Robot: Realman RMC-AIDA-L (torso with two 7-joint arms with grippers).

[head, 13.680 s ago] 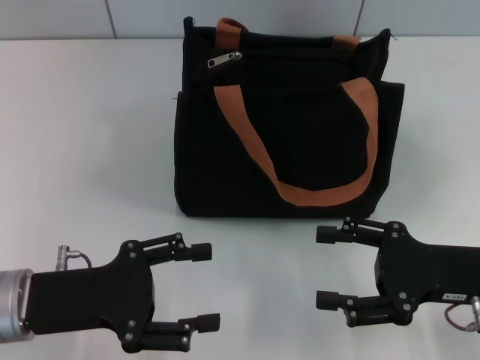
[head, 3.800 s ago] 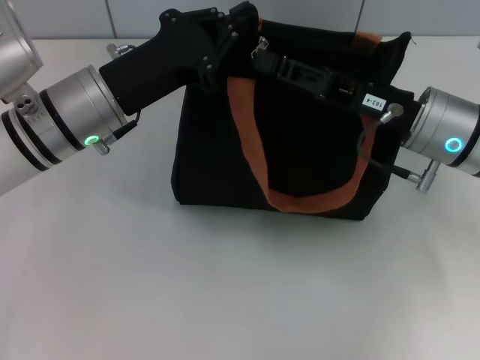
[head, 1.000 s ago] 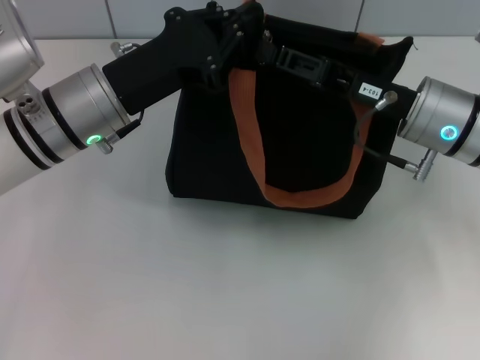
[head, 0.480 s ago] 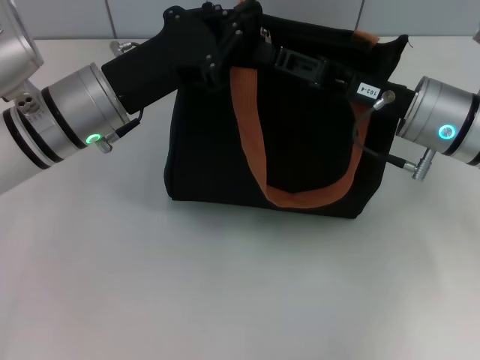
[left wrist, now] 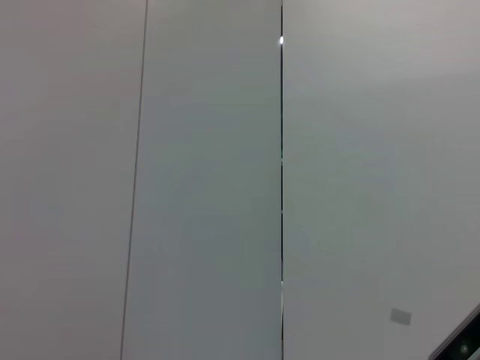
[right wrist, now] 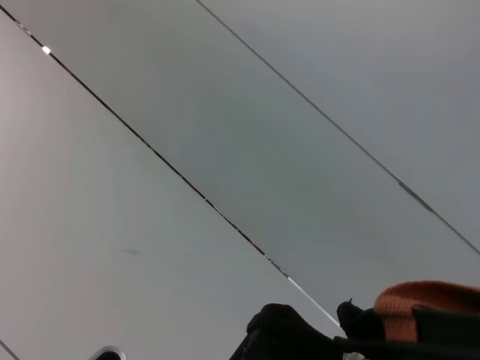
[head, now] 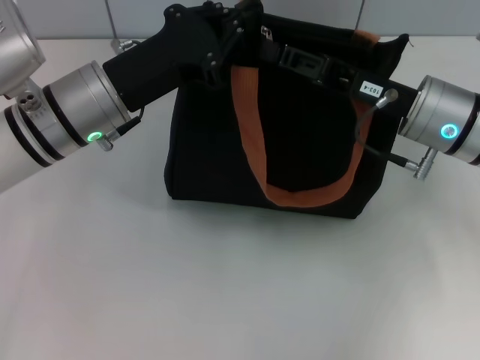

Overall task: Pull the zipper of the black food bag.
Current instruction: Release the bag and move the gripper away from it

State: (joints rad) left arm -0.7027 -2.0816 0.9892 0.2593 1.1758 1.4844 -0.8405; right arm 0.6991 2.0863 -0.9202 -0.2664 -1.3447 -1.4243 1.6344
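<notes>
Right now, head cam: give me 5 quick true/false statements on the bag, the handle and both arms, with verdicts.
1. Both grippers are up at the top edge of the black food bag. True: the left gripper and the right gripper meet near its upper left corner.
2. The bag lies flat on its side. False: it stands upright on the table.
3. The orange strap handle loops down the bag's front face. True.
4. The right arm is parked away from the bag. False: it reaches across the bag's top.
5. The zipper pull sits at the bag's right end. False: a small silver glint shows near the left end, between the grippers.
</notes>
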